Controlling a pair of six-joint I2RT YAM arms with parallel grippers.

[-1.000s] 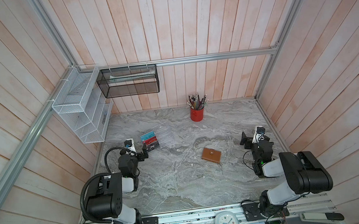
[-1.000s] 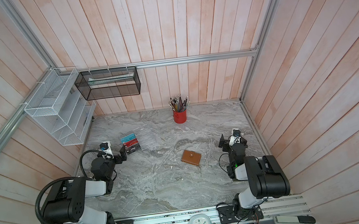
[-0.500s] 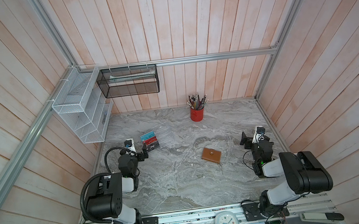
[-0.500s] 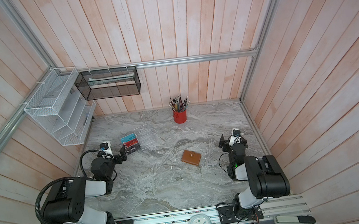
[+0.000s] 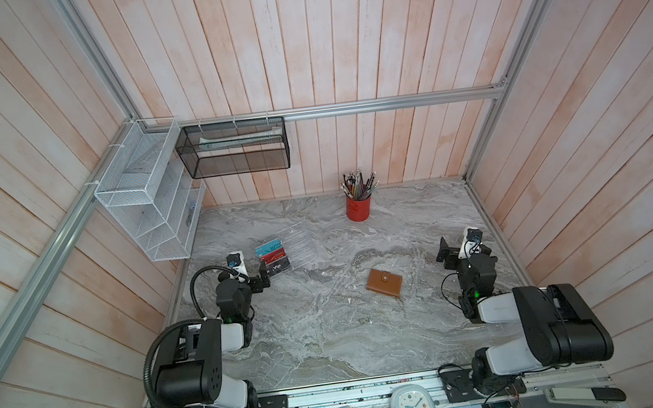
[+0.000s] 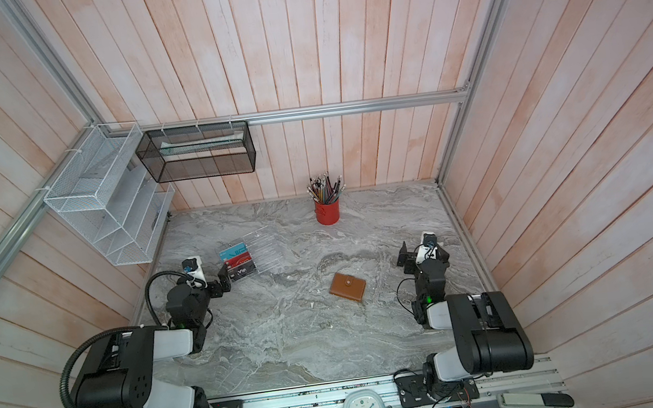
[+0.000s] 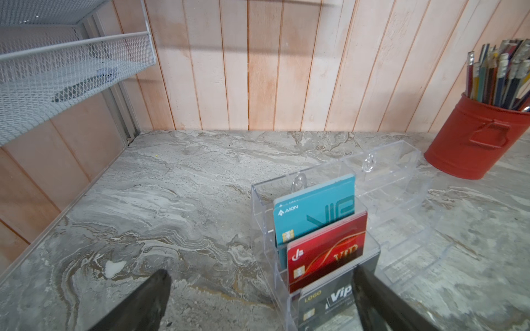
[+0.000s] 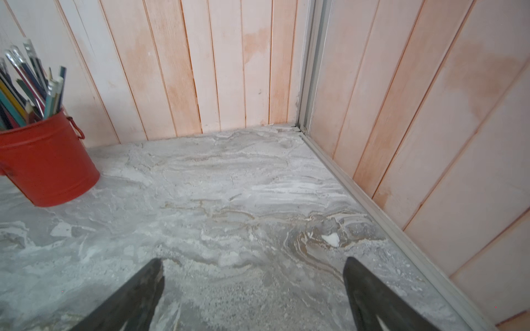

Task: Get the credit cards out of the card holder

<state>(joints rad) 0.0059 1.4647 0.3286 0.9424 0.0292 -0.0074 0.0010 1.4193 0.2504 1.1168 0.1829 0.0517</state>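
Note:
The card holder [image 5: 385,283] [image 6: 347,287], a tan-brown leather wallet, lies flat on the marble table right of centre with its snap strap fastened. The credit cards are in plain view. My left gripper [image 5: 263,279] [image 6: 223,281] [image 7: 259,282] rests low at the table's left, open and empty, far from the wallet. One of its fingers [image 7: 370,295] stands just in front of a clear acrylic rack [image 7: 387,183]. At the table's right, beside the wall, my right gripper [image 5: 461,248] [image 6: 423,253] [image 8: 253,268] is open over bare marble, the wallet to its left.
The acrylic rack [image 5: 292,250] holds teal [image 7: 315,212], red [image 7: 327,249] and black Vip cards [image 7: 327,303]. A red cup of pencils [image 5: 358,207] [image 8: 46,160] stands at the back. A white mesh shelf [image 5: 149,208] and a black mesh basket [image 5: 235,152] hang on the walls.

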